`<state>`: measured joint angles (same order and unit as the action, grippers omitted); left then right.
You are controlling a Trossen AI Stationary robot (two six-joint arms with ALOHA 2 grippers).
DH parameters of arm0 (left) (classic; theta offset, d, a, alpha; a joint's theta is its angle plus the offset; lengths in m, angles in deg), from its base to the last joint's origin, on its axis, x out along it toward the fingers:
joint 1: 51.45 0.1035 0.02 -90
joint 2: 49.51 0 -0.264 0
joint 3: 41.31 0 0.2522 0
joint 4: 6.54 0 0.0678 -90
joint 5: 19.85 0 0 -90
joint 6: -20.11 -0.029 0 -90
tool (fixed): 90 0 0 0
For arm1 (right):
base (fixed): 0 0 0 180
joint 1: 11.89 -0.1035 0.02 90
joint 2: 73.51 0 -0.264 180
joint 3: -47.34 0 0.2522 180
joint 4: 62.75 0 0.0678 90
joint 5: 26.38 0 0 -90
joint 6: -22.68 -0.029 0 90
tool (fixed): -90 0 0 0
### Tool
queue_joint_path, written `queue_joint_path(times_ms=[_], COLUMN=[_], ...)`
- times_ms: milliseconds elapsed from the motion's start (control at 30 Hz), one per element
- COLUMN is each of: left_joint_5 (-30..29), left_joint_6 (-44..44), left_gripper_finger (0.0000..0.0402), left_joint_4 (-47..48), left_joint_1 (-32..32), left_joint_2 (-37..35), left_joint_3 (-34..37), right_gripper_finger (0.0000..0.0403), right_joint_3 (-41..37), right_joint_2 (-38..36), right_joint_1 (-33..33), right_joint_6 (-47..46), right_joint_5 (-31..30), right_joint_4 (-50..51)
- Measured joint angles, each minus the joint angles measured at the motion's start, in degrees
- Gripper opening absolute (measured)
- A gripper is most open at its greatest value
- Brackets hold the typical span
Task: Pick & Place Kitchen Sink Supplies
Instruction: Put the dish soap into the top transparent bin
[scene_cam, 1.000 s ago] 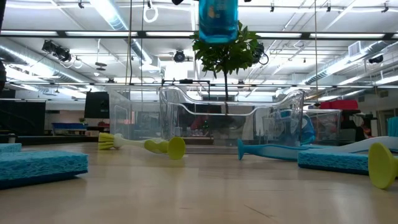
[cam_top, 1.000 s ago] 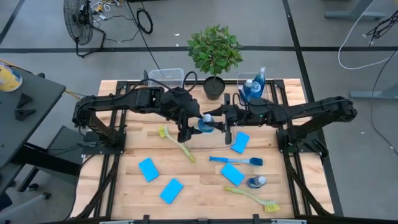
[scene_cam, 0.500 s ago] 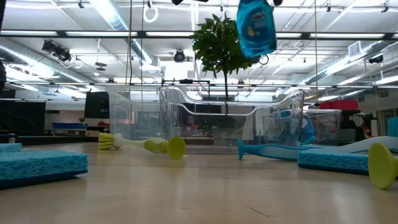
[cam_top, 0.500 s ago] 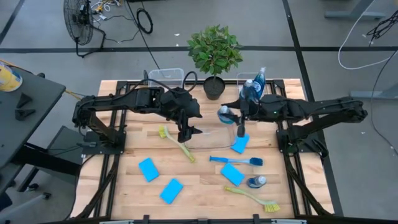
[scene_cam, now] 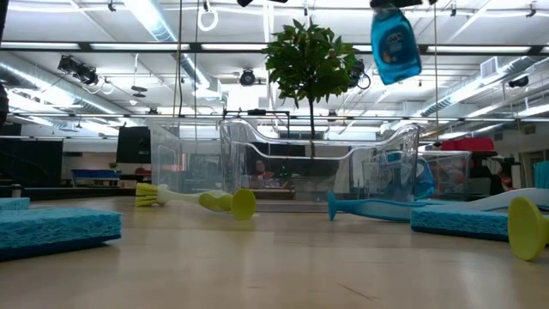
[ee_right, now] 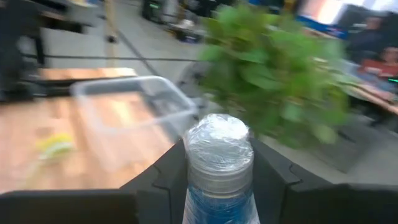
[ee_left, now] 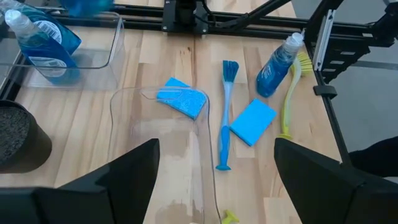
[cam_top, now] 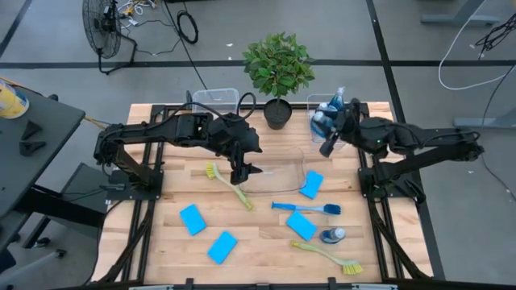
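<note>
**Bottle carried to the back-right bin**

Bottle (scene_cam: 395,45) in the right gripper (cam_top: 330,138) has travelled, over the last second, from above the middle of the table (cam_top: 177,181) to the back-right corner, where it now hangs high over the clear bin (cam_top: 309,102) that already holds other bottles (cam_top: 334,103). The right wrist view shows the two dark fingers closed on either side of the bottle's neck, just under the cap (ee_right: 218,138). My reading is that this is the carry to a drop, with the release not yet made.

The left gripper (ee_left: 214,180) has stayed near the table's centre with its fingers spread wide and nothing between them, poised above a second clear bin (cam_top: 278,177). Waiting on the table are four blue sponges, among them one beside that bin (cam_top: 311,184), the blue brush (cam_top: 306,208), a yellow-green brush (cam_top: 229,184), another at the front (cam_top: 329,256), and a standing bottle (cam_top: 332,235).

From above, the right arm covers much of the corner bin, so how many bottles it holds is hard to tell. The right wrist view is smeared, showing the potted plant (cam_top: 278,68) and a bin edge.
</note>
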<state>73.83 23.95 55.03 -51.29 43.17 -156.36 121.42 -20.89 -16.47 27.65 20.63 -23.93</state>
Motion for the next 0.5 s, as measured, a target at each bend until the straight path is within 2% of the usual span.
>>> queue_joint_path(times_ms=[200, 500], left_joint_5=[0.00, 0.00], left_joint_6=[0.00, 0.00], left_gripper_finger=[0.0319, 0.0319], left_joint_4=[0.00, 0.00], left_joint_1=[0.00, -0.01], left_joint_2=[0.00, 0.00], left_joint_3=[0.00, 0.00], right_gripper_finger=[0.0132, 0.0132], right_joint_3=[0.00, 0.00], right_joint_2=[-2.20, -3.22], right_joint_1=[0.00, 0.00], right_joint_6=[-4.21, -6.82], right_joint_5=[-11.39, -20.87], right_joint_4=[4.46, 6.08])
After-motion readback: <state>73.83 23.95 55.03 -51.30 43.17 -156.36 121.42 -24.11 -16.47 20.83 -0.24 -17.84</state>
